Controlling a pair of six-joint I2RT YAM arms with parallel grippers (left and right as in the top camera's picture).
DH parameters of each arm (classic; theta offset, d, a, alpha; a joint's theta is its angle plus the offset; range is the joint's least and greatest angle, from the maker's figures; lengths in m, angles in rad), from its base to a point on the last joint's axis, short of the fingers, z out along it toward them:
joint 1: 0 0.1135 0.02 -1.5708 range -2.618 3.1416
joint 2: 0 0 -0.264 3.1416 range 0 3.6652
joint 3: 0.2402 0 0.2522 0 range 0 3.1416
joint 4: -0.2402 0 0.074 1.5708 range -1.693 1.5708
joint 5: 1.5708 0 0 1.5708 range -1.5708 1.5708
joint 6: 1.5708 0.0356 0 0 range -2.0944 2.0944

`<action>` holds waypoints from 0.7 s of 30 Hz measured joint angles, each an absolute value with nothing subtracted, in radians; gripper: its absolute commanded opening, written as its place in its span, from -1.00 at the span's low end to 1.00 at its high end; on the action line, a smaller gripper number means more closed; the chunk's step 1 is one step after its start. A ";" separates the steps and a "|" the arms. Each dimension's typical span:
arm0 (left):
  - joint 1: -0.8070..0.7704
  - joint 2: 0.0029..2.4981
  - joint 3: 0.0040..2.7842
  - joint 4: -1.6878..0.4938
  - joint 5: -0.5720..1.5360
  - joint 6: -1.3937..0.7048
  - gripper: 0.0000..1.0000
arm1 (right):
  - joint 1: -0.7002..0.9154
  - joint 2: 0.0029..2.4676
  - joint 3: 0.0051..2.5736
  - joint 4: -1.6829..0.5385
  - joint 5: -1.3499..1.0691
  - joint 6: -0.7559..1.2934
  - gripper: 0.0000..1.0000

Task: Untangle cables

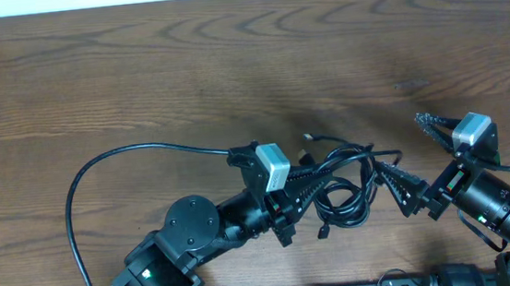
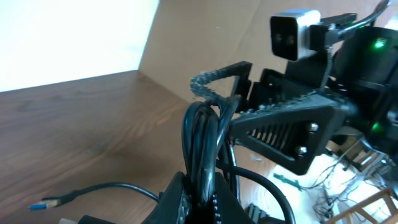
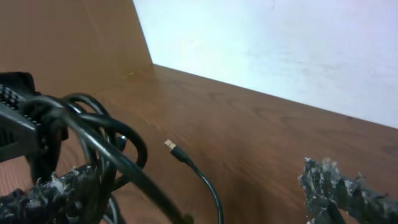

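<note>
Cables (image 1: pixel 364 187) bunched over table (image 1: pixel 138 70) | left jaws clamped on them | right jaws wide, one finger (image 1: pixel 398 186) against bundle

Left arm angled in from lower left, left gripper (image 1: pixel 317 182) clamped tight, pointing right; right arm in from lower right, right gripper (image 1: pixel 398 143) spread wide, pointing up-left.

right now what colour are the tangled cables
The cables are black; the overhead view shows it best.

Thin black cables (image 1: pixel 340 188) sit bunched in tangled loops.
</note>
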State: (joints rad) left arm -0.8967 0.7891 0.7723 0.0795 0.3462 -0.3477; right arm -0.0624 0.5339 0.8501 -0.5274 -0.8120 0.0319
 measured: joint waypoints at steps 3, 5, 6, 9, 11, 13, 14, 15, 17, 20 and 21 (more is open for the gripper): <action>-0.897 0.790 0.772 0.100 0.370 -0.348 -0.85 | -0.062 0.534 0.850 -0.525 -0.812 0.026 0.99; -0.897 0.792 0.772 0.113 0.386 -0.348 -0.85 | -0.062 0.534 0.850 -0.524 -0.810 0.024 0.99; -0.897 0.793 0.772 0.117 0.394 -0.348 -0.85 | -0.062 0.534 0.850 -0.524 -0.807 0.022 0.99; -0.897 0.801 0.772 0.118 0.421 -0.348 -0.85 | -0.062 0.535 0.850 -0.524 -0.786 0.018 0.99; -0.897 0.807 0.772 0.121 0.438 -0.347 -0.85 | -0.062 0.538 0.850 -0.523 -0.775 0.014 0.98; -0.897 0.811 0.772 0.124 0.455 -0.347 -0.85 | -0.062 0.543 0.850 -0.519 -0.770 0.010 0.98; -0.896 0.812 0.772 0.125 0.466 -0.347 -0.85 | -0.062 0.548 0.850 -0.515 -0.770 0.010 0.98; -0.896 0.813 0.772 0.126 0.473 -0.346 -0.85 | -0.062 0.552 0.850 -0.512 -0.770 0.008 0.99; -0.892 0.817 0.772 0.139 0.496 -0.340 -0.85 | -0.062 0.564 0.850 -0.511 -0.771 0.003 0.98; -0.890 0.831 0.772 0.173 0.536 -0.335 -0.85 | -0.062 0.587 0.850 -0.510 -0.776 -0.009 0.99; -0.890 0.836 0.772 0.185 0.549 -0.333 -0.85 | -0.062 0.597 0.850 -0.509 -0.782 -0.013 0.98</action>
State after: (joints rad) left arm -0.8902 0.8356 0.7723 0.1852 0.5488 -0.3332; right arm -0.0620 0.5968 0.8501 -0.5095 -0.7818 -0.0132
